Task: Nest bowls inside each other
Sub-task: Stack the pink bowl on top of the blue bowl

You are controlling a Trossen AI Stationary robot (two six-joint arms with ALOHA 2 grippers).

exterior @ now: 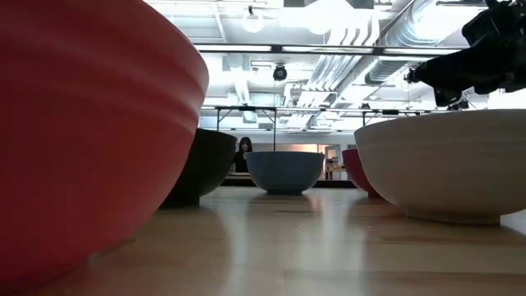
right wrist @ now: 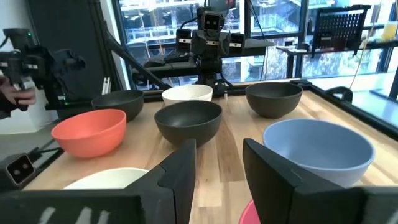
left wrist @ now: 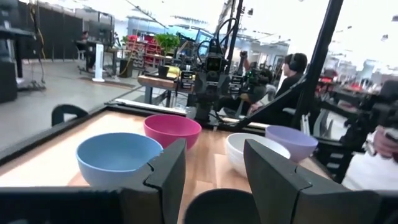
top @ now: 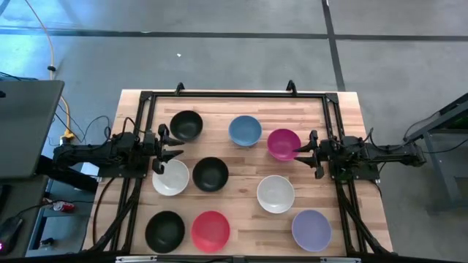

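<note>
Nine bowls are standing singly, none nested, on the tabletop [top: 241, 219]. The blue bowl [top: 244, 131] is taken as landmark: the magenta bowl [top: 283, 143] is just beside it, a black bowl [top: 186, 125] to its other side, the rest nearer the front edge. The left gripper [top: 162, 151] is being held over the white bowl [top: 170, 177], jaws parted, grasping nothing. The right gripper [top: 303, 151] is being held at the magenta bowl's rim, jaws released.
</note>
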